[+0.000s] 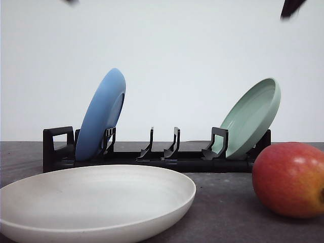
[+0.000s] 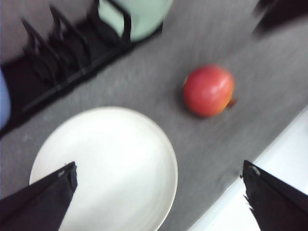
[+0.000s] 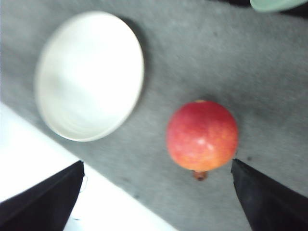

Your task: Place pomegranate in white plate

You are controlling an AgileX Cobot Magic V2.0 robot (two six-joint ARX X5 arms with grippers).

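Observation:
The pomegranate [image 1: 291, 179] rests on the dark grey tabletop at the front right, red with orange patches. The white plate [image 1: 96, 202] lies flat at the front left, holding nothing, a gap of table between the two. In the left wrist view my left gripper [image 2: 159, 168] hangs open high over the plate's [image 2: 103, 168] edge, with the pomegranate [image 2: 208, 90] further off. My right gripper [image 3: 157, 162] is open too, high above the table beside the pomegranate [image 3: 202, 135], whose brown crown tip points toward the table's edge; the plate [image 3: 89, 74] lies off to the side. Nothing is between either pair of fingers.
A black dish rack [image 1: 152, 157] stands across the back of the table. A blue plate [image 1: 101, 114] leans in its left end and a pale green plate [image 1: 253, 116] in its right end. The table's front edge [image 2: 269, 163] runs close to the plate and fruit.

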